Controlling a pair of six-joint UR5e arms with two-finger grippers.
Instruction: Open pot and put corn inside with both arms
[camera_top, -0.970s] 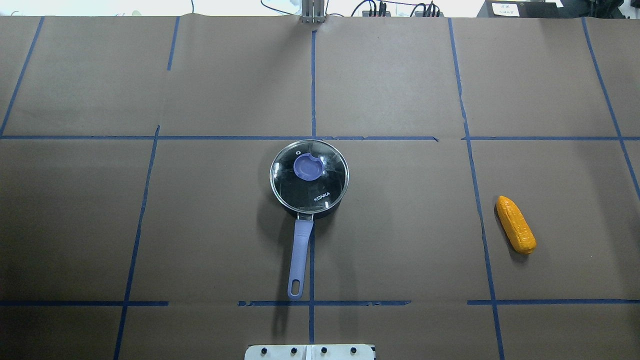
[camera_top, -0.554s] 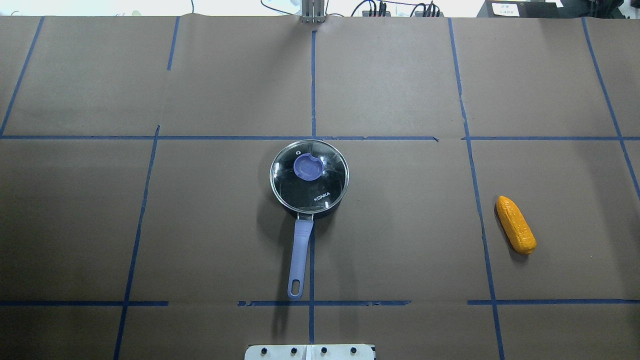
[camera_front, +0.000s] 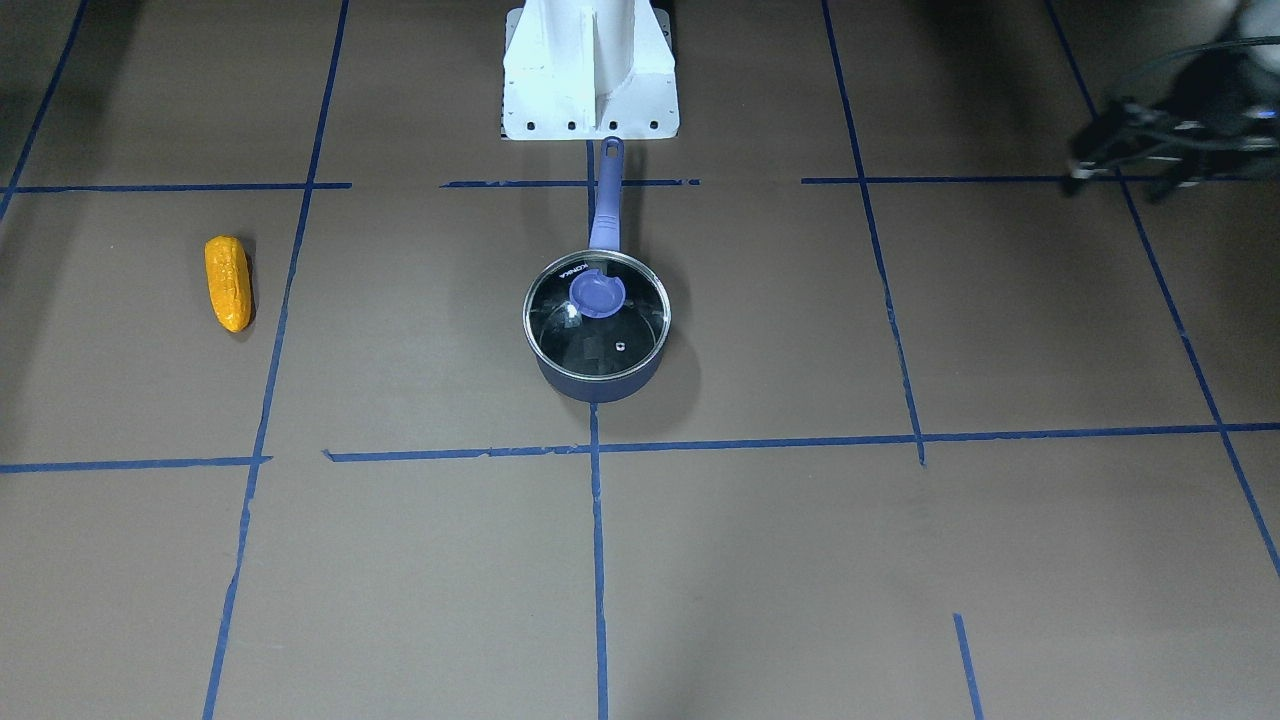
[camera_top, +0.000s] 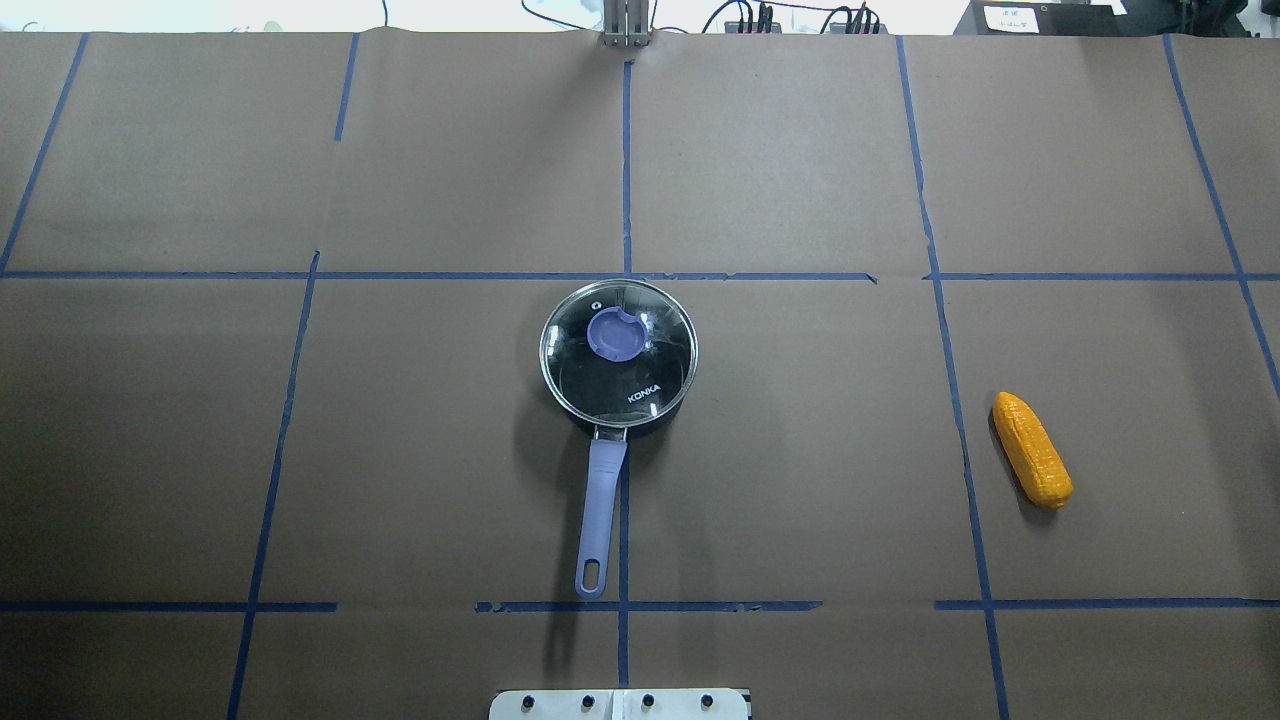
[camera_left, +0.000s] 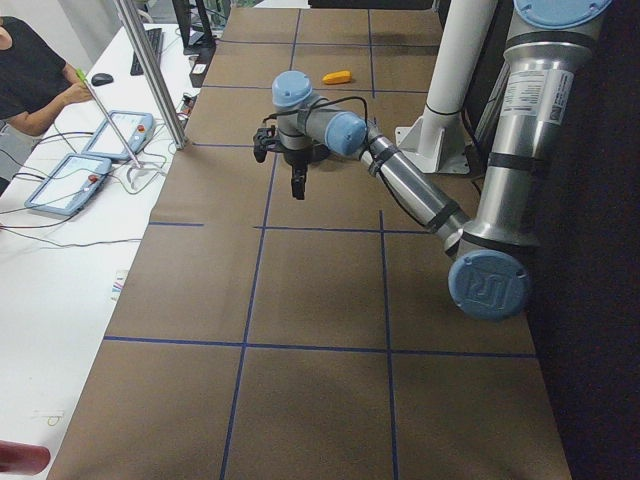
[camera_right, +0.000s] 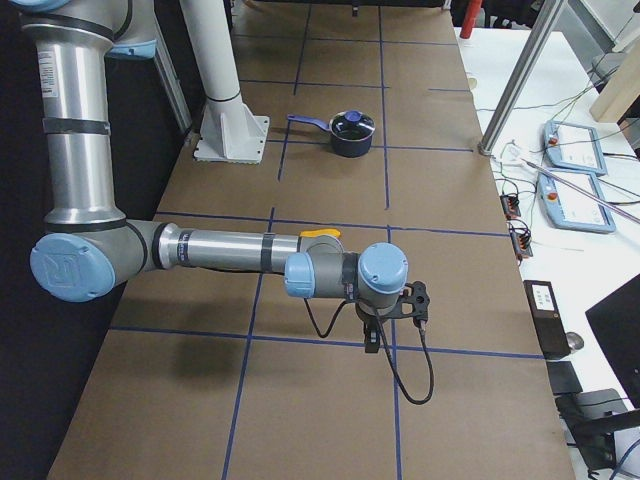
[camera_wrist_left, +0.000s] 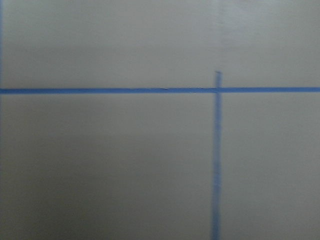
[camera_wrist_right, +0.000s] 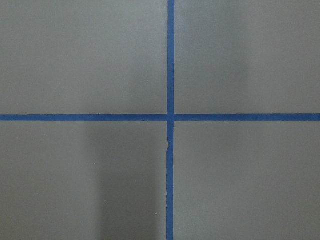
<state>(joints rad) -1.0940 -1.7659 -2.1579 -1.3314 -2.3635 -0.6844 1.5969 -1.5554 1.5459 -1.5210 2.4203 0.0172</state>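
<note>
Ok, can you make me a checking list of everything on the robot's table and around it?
Surface: brown paper-covered table with blue tape grid, flat.
Job's things: dark navy saucepan, glass lid with blue knob on; lavender handle points toward the robot. Orange-yellow corn cob lies apart, on the robot's right.
Clutter: nothing seen.
Grippers: left gripper and right gripper hang over bare table, away from both; left one is open, right one's open or shut cannot be told.
Cables: black cable loops under the right wrist.
Surroundings: person at a white bench with control pendants.
</note>
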